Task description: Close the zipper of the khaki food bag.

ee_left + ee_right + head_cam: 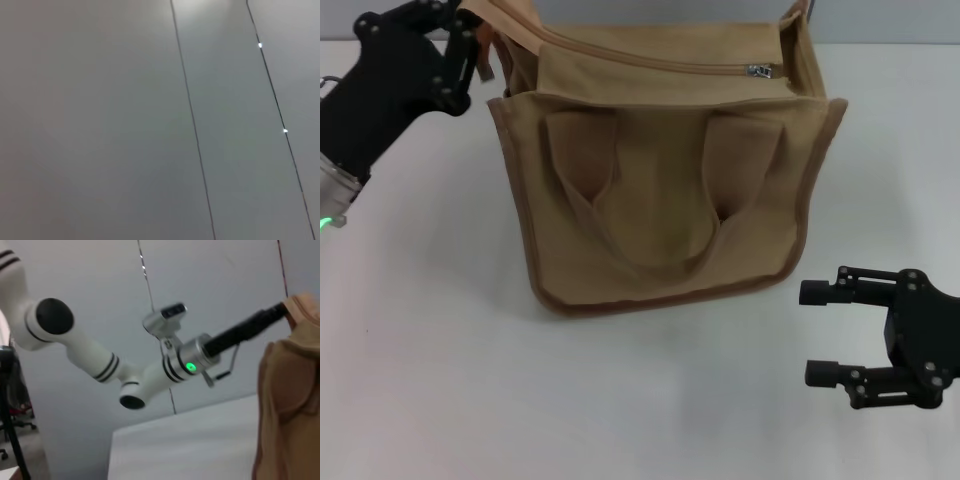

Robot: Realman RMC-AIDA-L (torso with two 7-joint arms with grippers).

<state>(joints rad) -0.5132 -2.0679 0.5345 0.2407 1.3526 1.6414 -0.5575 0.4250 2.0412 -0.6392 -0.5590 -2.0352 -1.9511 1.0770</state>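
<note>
Left gripper clamps the bag's top corner; slider sits near the far end; right gripper waits beside the bag, fingers apart.

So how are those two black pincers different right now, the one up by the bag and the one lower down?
The left pincer is up at the khaki food bag's top left corner, closed on the fabric edge there; the right pincer sits low over the bare table, apart from the bag. The left one's fingers are together, while the right one's two fingers are spread open and hold nothing. Both are black, with the same jointed build.
</note>
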